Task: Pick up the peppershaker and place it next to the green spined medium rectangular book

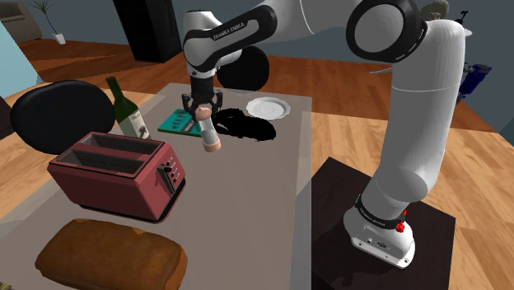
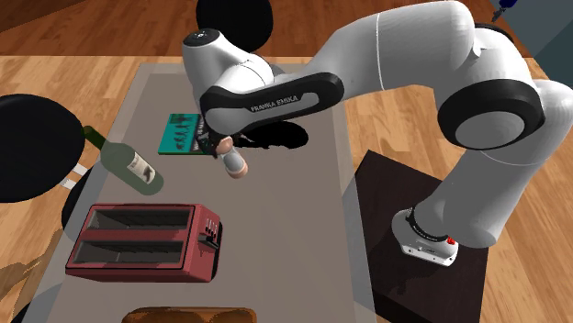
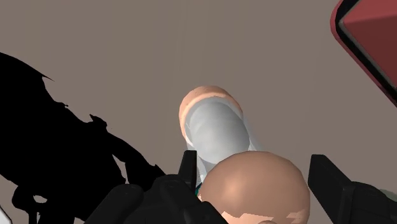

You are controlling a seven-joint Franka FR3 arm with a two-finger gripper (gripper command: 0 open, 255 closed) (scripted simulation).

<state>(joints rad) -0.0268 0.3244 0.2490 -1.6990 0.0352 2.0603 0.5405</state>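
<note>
Light falls evenly and fairly bright from above onto my counter [image 1: 247,214]. My arm [image 1: 416,123] throws one hard, pure-black shadow [image 1: 247,128] near the counter's far end, ragged-edged in the wrist view. A soft sheen lies on the red toaster [image 1: 115,177] and on the peppershaker [image 1: 211,138] clasped in my gripper [image 1: 202,115].

The pepper shaker [image 1: 211,132] is showing a pale grey body with peach ends. The book [image 1: 174,123] is showing a teal cover with dark markings. The toaster [image 1: 115,175] is looking dark red, and the worktop [image 1: 247,189] grey-brown.
</note>
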